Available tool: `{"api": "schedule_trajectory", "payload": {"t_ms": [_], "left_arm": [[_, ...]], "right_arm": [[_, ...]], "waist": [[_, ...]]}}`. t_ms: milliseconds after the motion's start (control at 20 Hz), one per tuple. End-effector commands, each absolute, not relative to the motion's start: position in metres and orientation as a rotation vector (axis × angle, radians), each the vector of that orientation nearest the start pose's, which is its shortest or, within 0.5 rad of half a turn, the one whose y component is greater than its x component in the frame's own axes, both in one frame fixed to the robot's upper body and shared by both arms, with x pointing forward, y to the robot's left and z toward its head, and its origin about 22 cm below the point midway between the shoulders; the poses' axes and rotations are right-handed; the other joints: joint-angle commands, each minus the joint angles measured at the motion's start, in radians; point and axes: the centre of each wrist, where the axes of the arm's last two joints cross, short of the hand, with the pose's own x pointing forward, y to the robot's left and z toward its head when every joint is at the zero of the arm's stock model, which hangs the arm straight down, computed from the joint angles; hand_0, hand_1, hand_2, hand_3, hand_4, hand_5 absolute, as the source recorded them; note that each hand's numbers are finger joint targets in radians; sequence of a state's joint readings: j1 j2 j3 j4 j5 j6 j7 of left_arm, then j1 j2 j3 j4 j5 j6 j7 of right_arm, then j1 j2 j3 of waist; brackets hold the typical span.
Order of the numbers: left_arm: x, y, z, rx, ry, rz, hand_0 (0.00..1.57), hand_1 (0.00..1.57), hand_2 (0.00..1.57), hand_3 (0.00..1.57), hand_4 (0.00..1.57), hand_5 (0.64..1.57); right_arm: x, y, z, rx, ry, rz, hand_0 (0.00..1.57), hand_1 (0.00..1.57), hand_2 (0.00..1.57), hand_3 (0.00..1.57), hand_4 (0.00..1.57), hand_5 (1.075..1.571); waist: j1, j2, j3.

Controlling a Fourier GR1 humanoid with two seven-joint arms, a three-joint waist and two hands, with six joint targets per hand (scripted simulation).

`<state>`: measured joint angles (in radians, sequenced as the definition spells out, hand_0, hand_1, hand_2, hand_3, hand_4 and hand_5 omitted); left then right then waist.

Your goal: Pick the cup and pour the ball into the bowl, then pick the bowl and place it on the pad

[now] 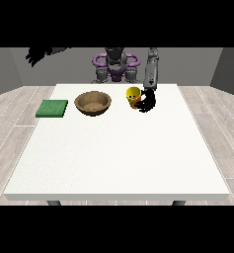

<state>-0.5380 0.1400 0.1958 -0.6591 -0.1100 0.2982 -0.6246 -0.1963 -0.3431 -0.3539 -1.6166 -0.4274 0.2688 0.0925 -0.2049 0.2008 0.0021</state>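
Note:
A yellow cup (133, 94) stands upright on the white table (118, 153), right of centre near the far edge. The hand at the view's right (147, 102) is low beside the cup, its dark fingers curled against the cup's right side. What lies inside the cup cannot be made out. A brown wooden bowl (93, 103) sits to the cup's left. Further left lies a flat green pad (52, 108). The hand at the view's left (38, 54) is raised high, off the table's left side, with its fingers spread.
The robot's torso (115, 65) stands behind the table's far edge. The forearm (151, 73) of the arm at the view's right slopes down over that edge to the cup. Wooden floor surrounds the table.

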Motion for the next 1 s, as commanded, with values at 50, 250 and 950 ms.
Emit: {"api": "schedule_trajectory", "payload": {"t_ms": [50, 250, 950], "left_arm": [[0.367, 0.217, -0.035, 0.556, -1.739, -0.28, 1.29, 1.29, 1.57, 1.57, 1.41, 1.446], [0.378, 0.197, -0.024, 0.806, -1.719, -0.54, 1.34, 1.34, 1.57, 1.57, 1.41, 1.525], [0.383, 0.085, -0.011, 1.118, -1.461, -1.156, 1.36, 1.36, 1.57, 1.57, 1.47, 1.529]], "right_arm": [[0.274, -0.379, 0.086, 0.061, -1.72, -0.061, 0.0, 0.0, 0.0, 0.33, 0.64, 1.565], [0.276, -0.382, 0.072, 0.085, -1.681, -0.054, 0.0, 0.0, 0.0, 0.25, 0.63, 1.562], [0.249, -0.433, 0.014, 0.053, -1.528, -0.144, 0.0, 0.0, 0.0, 0.0, 0.69, 1.558]], "waist": [[0.043, -0.115, -0.0003], [0.028, -0.162, 0.0052], [0.102, -0.287, 0.0007]]}}
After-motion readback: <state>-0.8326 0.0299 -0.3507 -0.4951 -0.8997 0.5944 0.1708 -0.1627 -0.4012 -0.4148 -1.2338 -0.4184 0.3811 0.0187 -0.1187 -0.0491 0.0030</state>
